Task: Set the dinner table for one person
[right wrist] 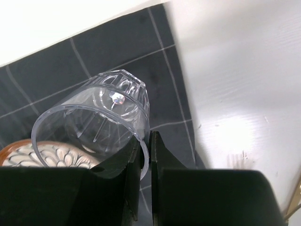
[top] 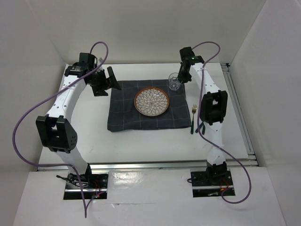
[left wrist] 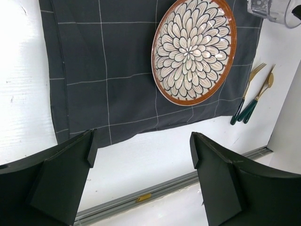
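Right fingers pinch a glass above checked cloth; left fingers spread over the dinner table, white walls around

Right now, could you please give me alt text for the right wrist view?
The right gripper pinches the rim of a clear faceted glass. Behind it lie the dark checked cloth, the patterned plate at lower left and the white dinner table at right.
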### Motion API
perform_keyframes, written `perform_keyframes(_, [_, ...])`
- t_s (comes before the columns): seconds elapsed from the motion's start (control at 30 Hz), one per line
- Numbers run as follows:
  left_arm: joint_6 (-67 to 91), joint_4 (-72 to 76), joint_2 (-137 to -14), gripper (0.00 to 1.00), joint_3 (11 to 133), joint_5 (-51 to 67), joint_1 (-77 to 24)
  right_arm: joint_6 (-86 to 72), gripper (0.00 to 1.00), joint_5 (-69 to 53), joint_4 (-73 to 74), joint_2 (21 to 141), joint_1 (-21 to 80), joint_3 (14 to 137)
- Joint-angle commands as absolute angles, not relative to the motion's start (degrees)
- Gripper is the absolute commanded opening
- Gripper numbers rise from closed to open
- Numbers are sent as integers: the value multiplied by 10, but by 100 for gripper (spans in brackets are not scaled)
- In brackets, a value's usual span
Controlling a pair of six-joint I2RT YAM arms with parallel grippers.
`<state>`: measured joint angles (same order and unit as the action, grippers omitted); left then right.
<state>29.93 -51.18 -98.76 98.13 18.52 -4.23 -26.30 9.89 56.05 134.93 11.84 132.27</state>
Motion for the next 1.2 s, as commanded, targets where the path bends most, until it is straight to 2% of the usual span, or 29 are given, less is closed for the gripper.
perform_keyframes(0.0, [287, -509, -1000, 97, 986, 192, -45, -272, 0, 94, 542, 1369, 107, 1354])
perform_keyframes(0.33, [287, -514, -1012, 98, 999, 192, -50, -272, 0, 83, 526, 1388, 102, 1354])
perform_keyframes(0.43, [281, -514, -1012, 98, 999, 192, -50, -267, 56, 57, 520, 1388, 102, 1365])
perform_keyframes(0.47, [281, -519, -1012, 98, 999, 186, -50, -267, 68, 51, 520, 1382, 102, 1374])
perform_keyframes(0.5, [281, -519, -1012, 100, 999, 186, -55, -267, 85, 45, 520, 1368, 102, 1379])
perform_keyframes(0.57, [281, -519, -1012, 100, 999, 186, -55, -267, 93, 38, 520, 1347, 95, 1385])
perform_keyframes(0.63, [281, -525, -1005, 100, 1005, 175, -55, -279, 94, 38, 520, 1298, 78, 1374])
perform_keyframes(0.7, [276, -525, -999, 100, 1005, 157, -62, -285, 93, 43, 509, 1252, 66, 1305])
perform_keyframes(0.77, [276, -525, -983, 100, 1005, 135, -78, -285, 83, 49, 480, 1163, 49, 1220])
perform_keyframes(0.83, [276, -525, -974, 100, 1005, 127, -84, -279, 74, 49, 466, 1105, 38, 1075])
perform_keyframes(0.87, [281, -525, -966, 100, 1000, 127, -84, -279, 68, 60, 457, 1050, 38, 1025])
perform_keyframes(0.9, [281, -525, -966, 100, 1000, 132, -84, -279, 59, 60, 450, 1026, 30, 925])
perform_keyframes(0.93, [281, -519, -966, 100, 994, 137, -84, -272, 56, 48, 441, 1002, 30, 875])
perform_keyframes(1.1, [281, -519, -966, 98, 989, 137, -95, -272, 54, -3, 407, 887, 42, 646])
perform_keyframes(1.17, [281, -519, -966, 98, 989, 137, -95, -272, 52, -16, 402, 871, 52, 621])
